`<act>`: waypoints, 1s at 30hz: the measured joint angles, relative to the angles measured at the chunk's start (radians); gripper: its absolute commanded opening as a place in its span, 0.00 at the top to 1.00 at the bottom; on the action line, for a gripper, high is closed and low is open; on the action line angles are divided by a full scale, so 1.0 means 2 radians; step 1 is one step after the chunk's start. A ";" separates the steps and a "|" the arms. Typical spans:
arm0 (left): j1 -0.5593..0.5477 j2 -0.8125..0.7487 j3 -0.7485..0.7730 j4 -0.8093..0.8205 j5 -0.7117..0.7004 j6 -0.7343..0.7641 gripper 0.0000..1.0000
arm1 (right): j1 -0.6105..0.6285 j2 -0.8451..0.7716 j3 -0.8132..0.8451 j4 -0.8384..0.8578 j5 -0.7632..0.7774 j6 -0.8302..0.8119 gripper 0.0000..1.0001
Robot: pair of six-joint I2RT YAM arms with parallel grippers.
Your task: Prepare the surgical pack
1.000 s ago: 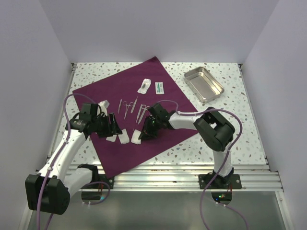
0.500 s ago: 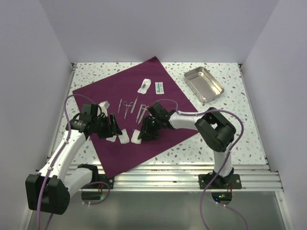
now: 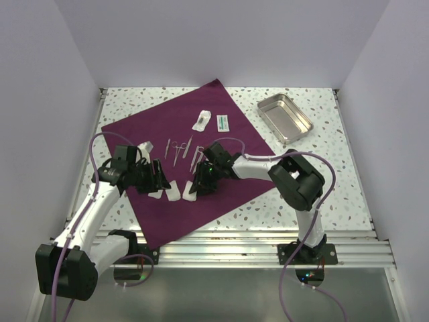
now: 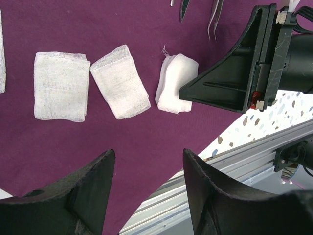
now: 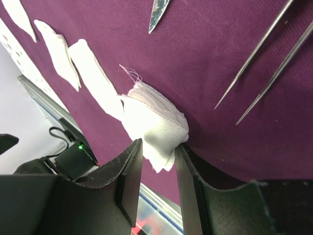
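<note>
White walls point(image 3: 214, 40), speckled table point(image 3: 348, 174), maroon drape point(image 3: 154, 127) flat; right claw point(image 5: 159, 149) pinching gauze point(image 5: 156, 122)

We see open tabletop point(image 3: 345, 174) along the right edge; gauze squares point(image 4: 120, 81) and steel instruments point(image 3: 176, 149) crowd the middle of the drape point(image 3: 167, 218), a tray point(image 3: 285, 117) the far-right corner.

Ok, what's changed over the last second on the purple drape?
The right gripper edged slightly left over the purple-maroon fabric drape, where its fingers pinch the bunched white gauze square. The left gripper, open, the other gauze squares, the steel instruments and the shiny steel tray stayed put.
</note>
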 measured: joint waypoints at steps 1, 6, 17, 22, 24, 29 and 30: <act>0.000 -0.001 0.000 0.000 0.000 0.000 0.39 | 0.000 0.000 0.000 -0.001 0.000 0.000 0.65; 0.000 -0.002 0.000 0.000 0.000 0.000 0.39 | 0.000 0.004 0.002 -0.002 0.002 -0.002 0.78; 0.000 -0.007 0.000 -0.001 0.001 -0.002 0.38 | 0.000 0.006 0.003 -0.007 0.004 -0.025 0.99; 0.000 -0.013 0.000 -0.001 0.001 -0.002 0.39 | 0.000 0.005 0.003 -0.008 -0.001 -0.046 1.00; 0.000 -0.014 0.000 -0.001 0.001 -0.003 0.39 | 0.000 0.001 0.003 -0.012 -0.001 -0.053 1.00; 0.000 -0.015 0.000 -0.001 0.001 -0.006 0.39 | 0.000 -0.023 0.003 -0.026 -0.011 -0.064 1.00; 0.000 -0.015 0.000 -0.001 0.001 -0.006 0.39 | 0.000 -0.028 0.003 -0.027 -0.013 -0.065 1.00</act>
